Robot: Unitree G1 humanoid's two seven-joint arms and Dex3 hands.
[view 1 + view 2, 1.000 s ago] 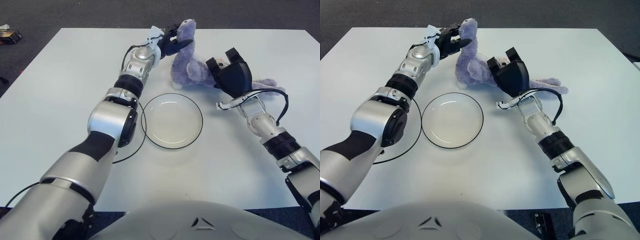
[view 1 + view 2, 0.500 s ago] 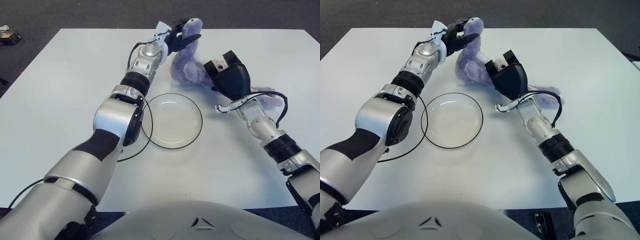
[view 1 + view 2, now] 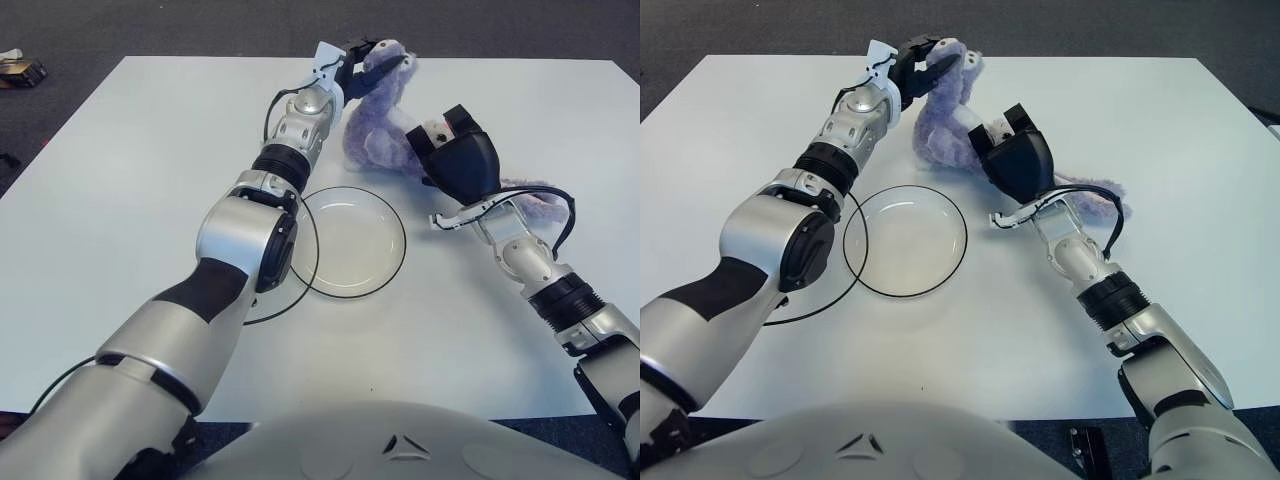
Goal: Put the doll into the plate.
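A purple plush doll [image 3: 372, 143] sits at the far middle of the white table [image 3: 130, 160], its feet raised and its ears [image 3: 535, 197] trailing to the right. My left hand [image 3: 358, 62] reaches far forward and is closing on the doll's feet. My black right hand [image 3: 446, 150] covers the doll's head from the right, with its fingers curled onto the plush. A clear plate [image 3: 350, 245] with a dark rim lies just in front of the doll, between my two arms, with nothing in it.
A thin black cable [image 3: 304, 272] loops on the table along the plate's left side, under my left arm. Dark floor surrounds the table, with a small object [image 3: 20, 68] lying on it at the far left.
My left hand has moved slightly to the right, closing on the doll's feet. My right hand has stayed nearly still over the doll's head.
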